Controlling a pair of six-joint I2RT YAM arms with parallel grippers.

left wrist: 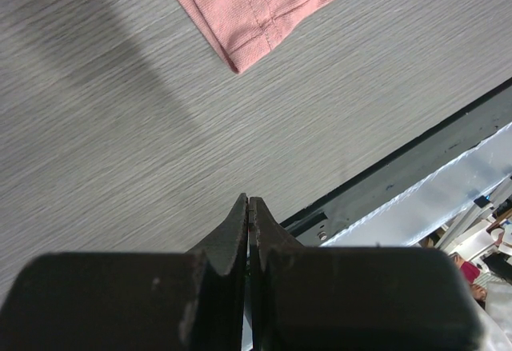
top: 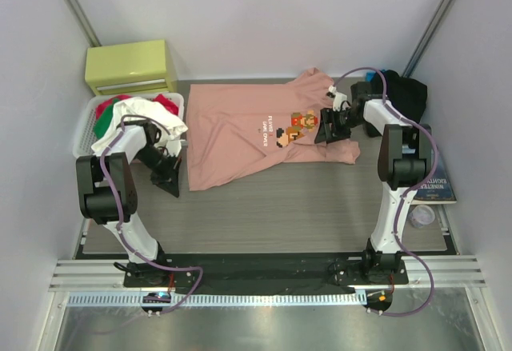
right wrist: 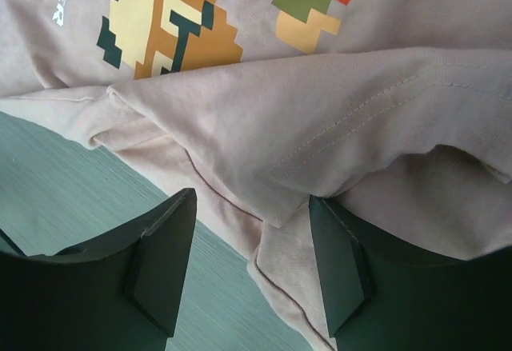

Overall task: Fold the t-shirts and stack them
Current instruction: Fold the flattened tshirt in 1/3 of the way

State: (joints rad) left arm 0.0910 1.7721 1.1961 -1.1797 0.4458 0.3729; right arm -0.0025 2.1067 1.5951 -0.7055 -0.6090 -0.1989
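Observation:
The salmon-pink t-shirt (top: 240, 139) lies spread on the table, its pixel-character print (top: 298, 124) facing up and its right side rumpled. A black t-shirt (top: 406, 91) is bunched at the back right. My right gripper (top: 326, 133) hovers low over the pink shirt's folded right sleeve. In the right wrist view it (right wrist: 252, 201) is open, with the sleeve fold (right wrist: 272, 167) lying between its fingers, ungripped. My left gripper (top: 170, 180) rests near the shirt's near-left corner (left wrist: 240, 47), and its fingers (left wrist: 250, 204) are shut on nothing above bare table.
A white basket (top: 82, 131) heaped with red, green and white clothes (top: 136, 115) stands at the left, with a yellow-green box (top: 132, 67) behind it. A book (top: 438, 189) and a small clear cup (top: 422, 216) lie at the right. A metal rail (left wrist: 432, 195) borders the near edge.

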